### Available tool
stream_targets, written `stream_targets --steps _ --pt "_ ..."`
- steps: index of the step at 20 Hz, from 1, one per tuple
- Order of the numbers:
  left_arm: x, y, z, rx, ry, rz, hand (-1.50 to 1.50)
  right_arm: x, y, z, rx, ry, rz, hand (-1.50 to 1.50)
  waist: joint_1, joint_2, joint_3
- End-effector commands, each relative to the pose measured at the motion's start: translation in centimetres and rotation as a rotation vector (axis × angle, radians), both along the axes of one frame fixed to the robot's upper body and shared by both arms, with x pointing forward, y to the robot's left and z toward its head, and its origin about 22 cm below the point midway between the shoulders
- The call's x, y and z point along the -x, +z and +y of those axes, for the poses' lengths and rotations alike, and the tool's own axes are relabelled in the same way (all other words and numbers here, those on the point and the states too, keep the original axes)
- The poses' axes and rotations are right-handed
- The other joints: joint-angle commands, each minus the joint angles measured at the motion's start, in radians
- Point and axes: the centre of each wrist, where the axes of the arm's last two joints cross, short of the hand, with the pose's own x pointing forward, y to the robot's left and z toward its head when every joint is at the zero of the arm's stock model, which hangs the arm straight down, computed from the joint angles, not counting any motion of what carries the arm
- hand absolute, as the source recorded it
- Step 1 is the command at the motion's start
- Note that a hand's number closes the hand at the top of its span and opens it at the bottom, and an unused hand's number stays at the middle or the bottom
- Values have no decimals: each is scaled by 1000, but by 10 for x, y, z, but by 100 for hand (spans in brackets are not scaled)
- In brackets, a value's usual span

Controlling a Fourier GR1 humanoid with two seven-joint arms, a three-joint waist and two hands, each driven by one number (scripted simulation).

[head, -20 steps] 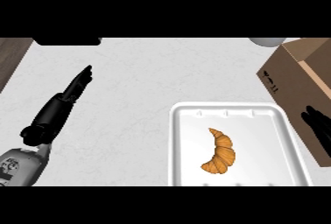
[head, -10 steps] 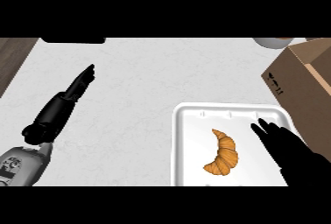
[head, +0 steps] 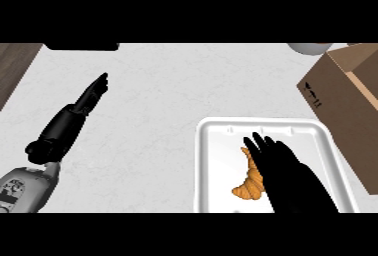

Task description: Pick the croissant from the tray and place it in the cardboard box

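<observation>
A pale, faintly marbled counter [head: 170,100] is filling most of the head view, with a strip of dark wood showing along its left edge. A white tray [head: 214,165] is sitting flat on it at the lower right, its rounded corners and raised rim facing up. An open cardboard box [head: 343,105] is standing on the counter just beside the tray, up and to the right, its flaps spreading outward. A pale round object [head: 308,48] is resting at the top edge, near the box, too cut off to identify.
</observation>
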Motion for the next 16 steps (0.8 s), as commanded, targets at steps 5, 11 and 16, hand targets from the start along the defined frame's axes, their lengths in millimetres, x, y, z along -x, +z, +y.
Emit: stream_targets --steps 5,11,16 --pt "2 -7 10 -5 21 -4 0 3 -19 29 140 -114 66 -150 -15 -2 1" --pt "-2 -6 24 0 34 -16 0 -7 -28 52 157 -148 30 -150 -11 0 1" --pt "1 -9 -1 -2 8 -10 0 -23 -37 43 207 -147 54 -150 -11 0 2"
